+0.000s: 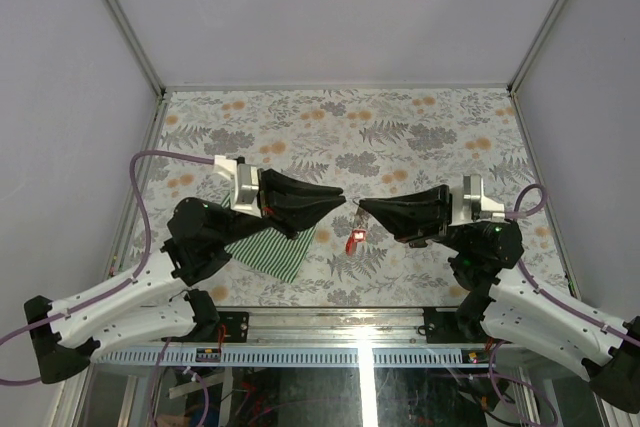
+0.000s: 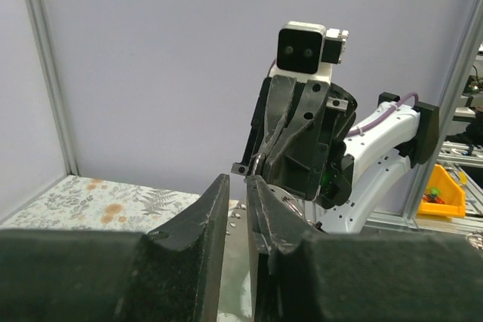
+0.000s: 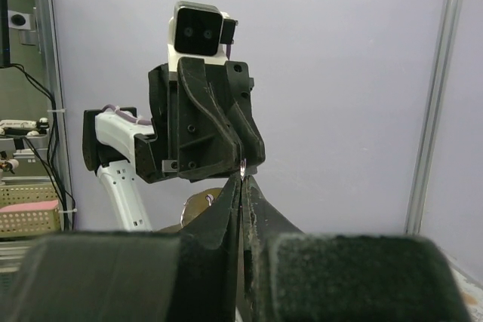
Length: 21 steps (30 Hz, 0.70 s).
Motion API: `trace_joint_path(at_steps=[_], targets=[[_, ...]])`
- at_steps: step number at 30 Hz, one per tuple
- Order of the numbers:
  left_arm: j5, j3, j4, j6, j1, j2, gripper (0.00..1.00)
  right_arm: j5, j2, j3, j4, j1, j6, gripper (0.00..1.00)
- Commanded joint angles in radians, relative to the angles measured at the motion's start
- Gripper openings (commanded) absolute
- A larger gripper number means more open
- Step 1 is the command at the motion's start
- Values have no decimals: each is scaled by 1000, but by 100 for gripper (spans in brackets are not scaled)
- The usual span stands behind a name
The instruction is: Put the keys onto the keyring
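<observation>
The keyring's red tag (image 1: 354, 241) hangs just under my right gripper (image 1: 364, 205), above the table's middle. In the right wrist view my right gripper (image 3: 241, 179) is shut on a thin metal sliver, the keyring's loop (image 3: 241, 167). A yellowish piece with a small wire loop (image 3: 198, 206) shows behind its left finger; I cannot tell if it is a key. My left gripper (image 1: 338, 196) faces the right one tip to tip, almost touching. In the left wrist view my left gripper (image 2: 236, 179) has its jaws a narrow gap apart with nothing seen between them. No other keys show.
A green-and-white striped cloth (image 1: 268, 250) lies on the floral table (image 1: 400, 137) under the left arm. Grey walls and metal posts enclose the table. A yellow bin (image 2: 441, 190) stands outside the cell.
</observation>
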Motion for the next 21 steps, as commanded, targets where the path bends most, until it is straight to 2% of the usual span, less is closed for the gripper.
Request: trace_joint_path(at_steps=[1, 21], targets=[[63, 9, 94, -29, -5, 19, 18, -21, -20, 58, 65, 4, -18, 0], [142, -3, 166, -66, -6, 56, 22, -54, -13, 78, 73, 4, -11, 0]])
